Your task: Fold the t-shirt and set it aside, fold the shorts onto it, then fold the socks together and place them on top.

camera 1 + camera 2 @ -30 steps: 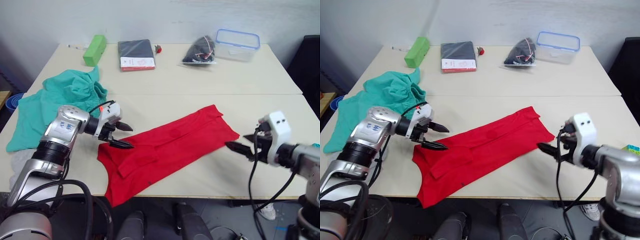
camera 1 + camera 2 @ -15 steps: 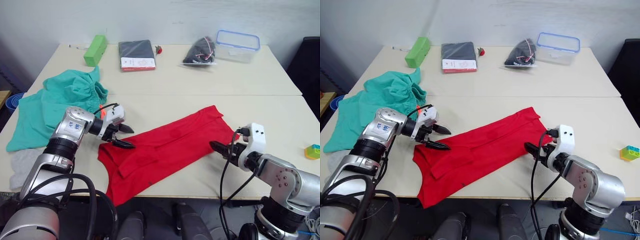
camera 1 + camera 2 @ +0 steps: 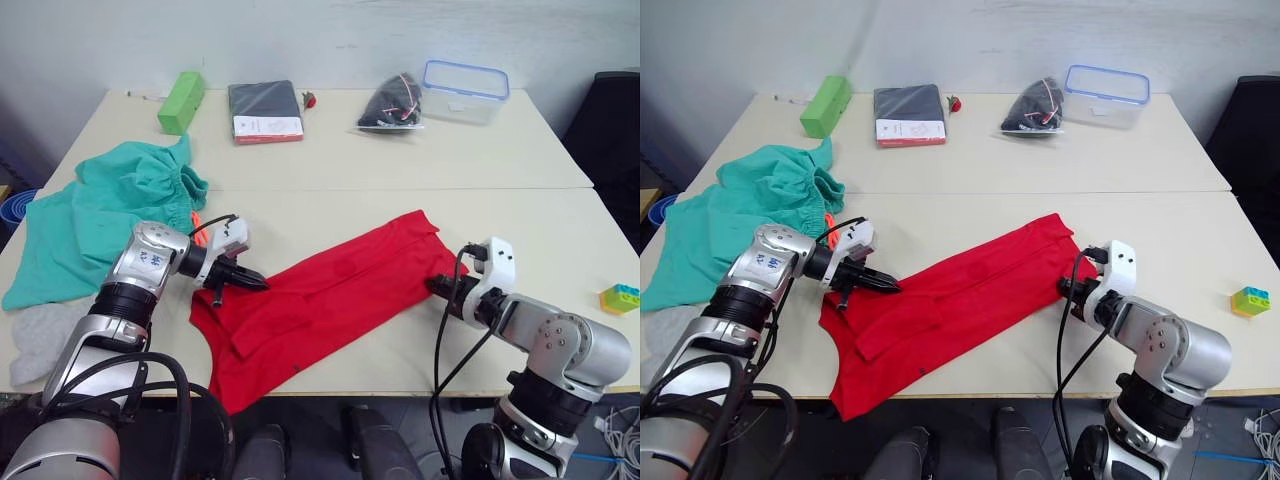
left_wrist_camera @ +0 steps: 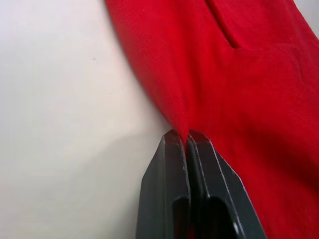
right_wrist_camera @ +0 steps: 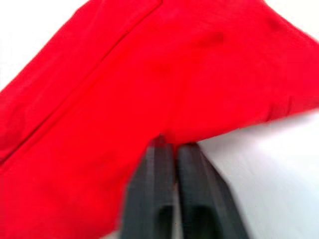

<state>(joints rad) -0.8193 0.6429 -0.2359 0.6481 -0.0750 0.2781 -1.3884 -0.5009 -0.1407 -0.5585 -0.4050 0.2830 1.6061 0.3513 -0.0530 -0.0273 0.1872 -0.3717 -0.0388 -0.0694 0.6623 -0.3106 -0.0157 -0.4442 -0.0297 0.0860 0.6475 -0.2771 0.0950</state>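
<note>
Left wrist: claw (image 4: 186,135) pinching t-shirt (image 4: 239,74)

Both arms reach forward, low over the bench, forearms angled inward toward each other. The left gripper (image 3: 252,282) points to the robot's right, its jaws pressed together with a pinch of the t-shirt's (image 3: 340,295) edge between the tips. The right gripper (image 3: 436,284) points to the robot's left, its jaws closed at the opposite edge of the t-shirt, the cloth nipped at their tips.
</note>
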